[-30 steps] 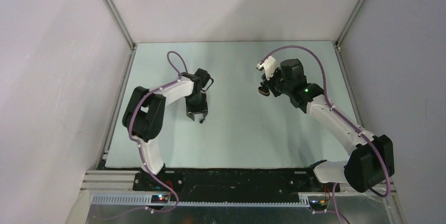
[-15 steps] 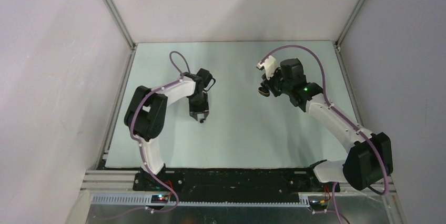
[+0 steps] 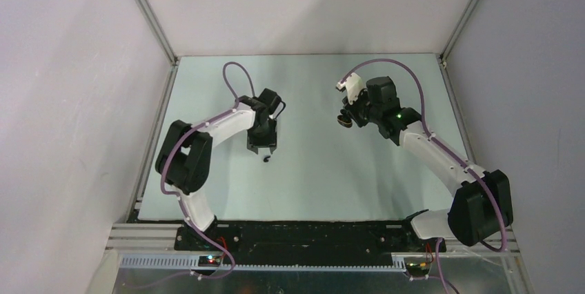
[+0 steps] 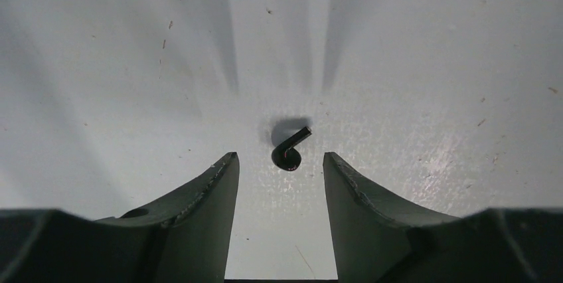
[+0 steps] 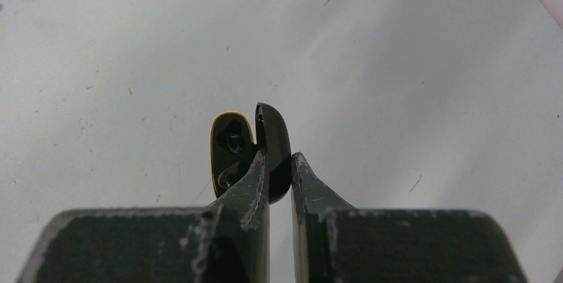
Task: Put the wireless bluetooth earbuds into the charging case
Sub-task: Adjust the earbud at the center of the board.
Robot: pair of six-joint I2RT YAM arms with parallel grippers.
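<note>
A tiny glossy black earbud point(image 4: 290, 151) with a bent stem lies on the pale table, just beyond my left fingertips; it also shows in the top view point(image 3: 266, 158). My left gripper point(image 4: 279, 163) is open and empty, its jaws wide to either side of the bud, not touching it; it also shows in the top view point(image 3: 262, 148). My right gripper point(image 5: 280, 160) is shut on the black charging case point(image 5: 249, 143), pinching its open lid above the table, gold-rimmed inside facing left. The case also shows in the top view point(image 3: 344, 120). No cream-white bud is in view.
The pale table point(image 3: 310, 183) is walled by grey panels with metal posts at the back corners point(image 3: 172, 59). The arm bases stand on a black rail at the near edge point(image 3: 303, 235). Purple cables loop over both arms.
My left gripper has drawn back from the black earbud, which now lies free on the table just beyond its fingertips. My right gripper with the case has barely moved.
</note>
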